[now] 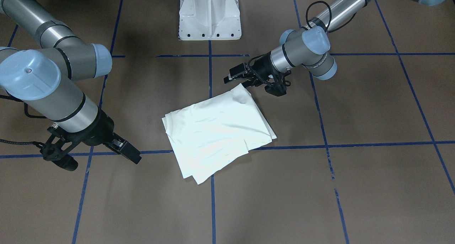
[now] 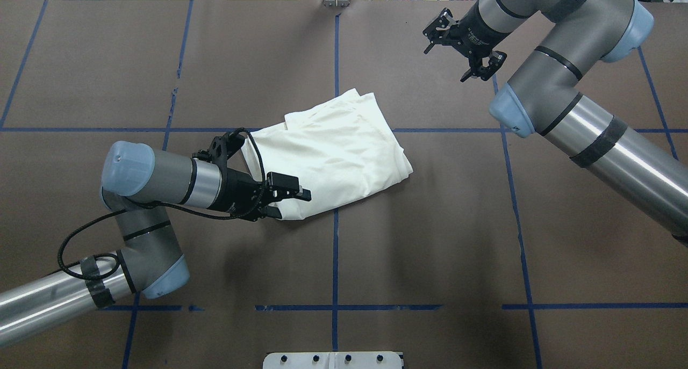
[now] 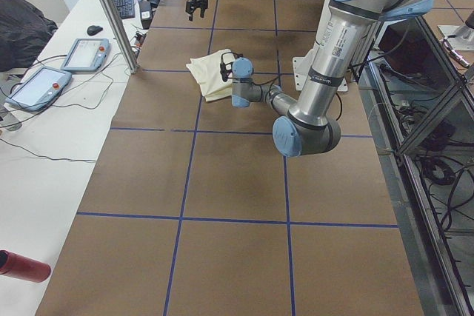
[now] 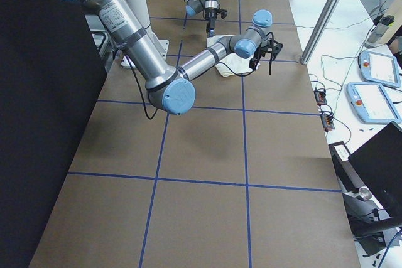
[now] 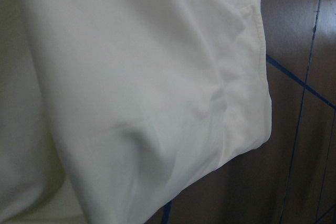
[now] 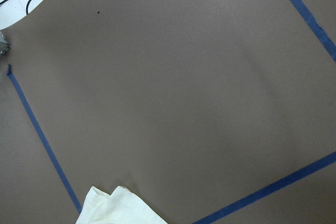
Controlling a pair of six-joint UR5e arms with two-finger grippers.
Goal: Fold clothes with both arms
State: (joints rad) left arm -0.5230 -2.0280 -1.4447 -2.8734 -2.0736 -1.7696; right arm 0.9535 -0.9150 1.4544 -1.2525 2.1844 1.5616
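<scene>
Left gripper point(image 1: 263, 84) hung spread wide at the T-shirt's point(image 2: 333, 154) near-left corner, holding nothing. The shirt lay mid-table point(image 2: 430, 251), plain side up, a compact layered stack. Right gripper point(image 2: 463, 49), also wide, hung clear of the shirt, off to its right. I judged folding nearly finished.

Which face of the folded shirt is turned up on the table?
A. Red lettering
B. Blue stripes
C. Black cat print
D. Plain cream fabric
D: the shirt shows only plain cream cloth on top in the overhead, front-facing and left wrist views, with no print visible.
</scene>
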